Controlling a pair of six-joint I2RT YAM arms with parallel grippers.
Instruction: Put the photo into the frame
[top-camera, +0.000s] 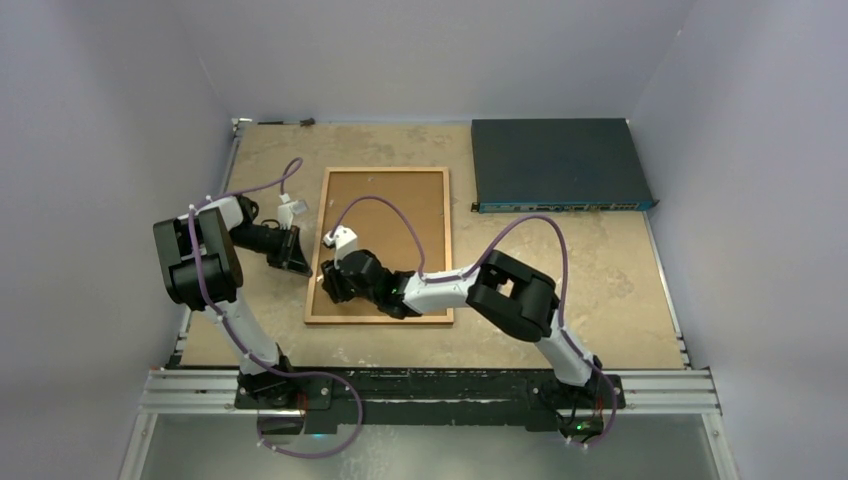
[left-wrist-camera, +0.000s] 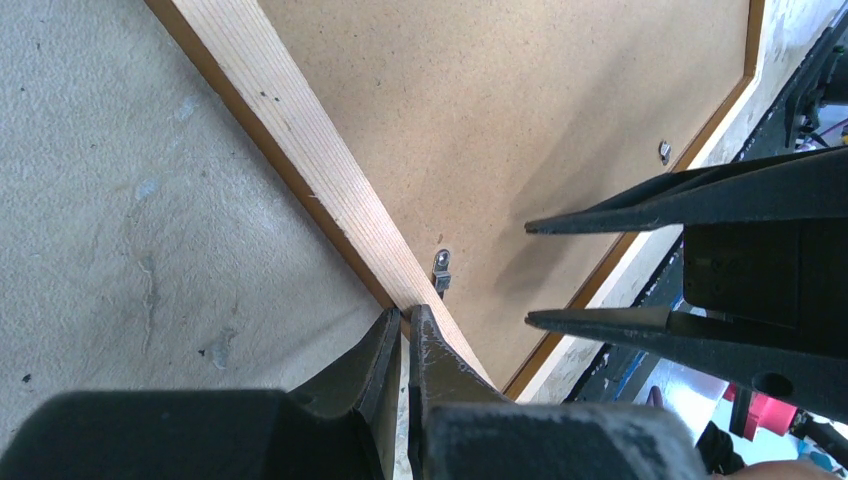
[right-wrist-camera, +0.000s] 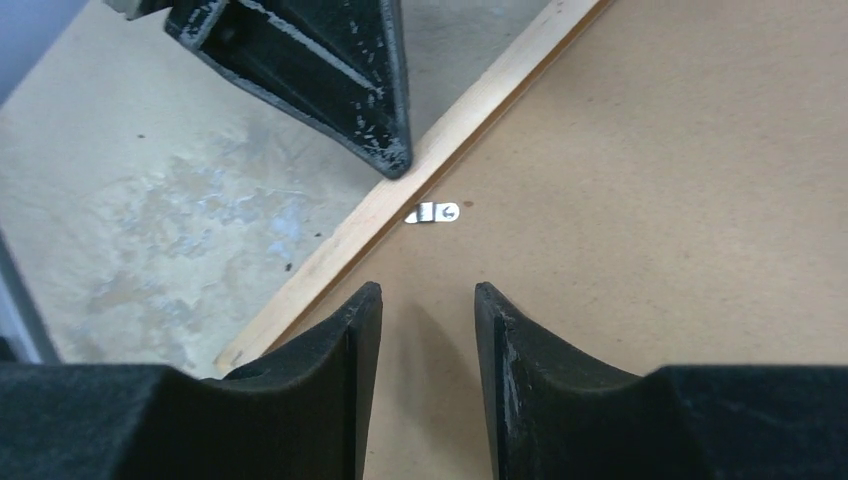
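The orange-brown wooden frame (top-camera: 446, 250) lies face down in the middle of the table, with the plain brown backing board (top-camera: 385, 200) set in it. The photo is hidden. My left gripper (top-camera: 297, 262) is shut, its tips (left-wrist-camera: 408, 318) resting at the frame's pale left rail (left-wrist-camera: 320, 170) beside a small metal clip (left-wrist-camera: 441, 270). My right gripper (top-camera: 328, 285) is open and empty (right-wrist-camera: 428, 295), low over the backing board (right-wrist-camera: 650, 200) near the same clip (right-wrist-camera: 433, 212). Its fingers (left-wrist-camera: 640, 200) show in the left wrist view.
A dark blue flat box (top-camera: 560, 165) lies at the back right. A second metal clip (left-wrist-camera: 665, 152) sits at the frame's far rail. Walls close the table on the left, back and right. Both arms crowd the frame's near left corner.
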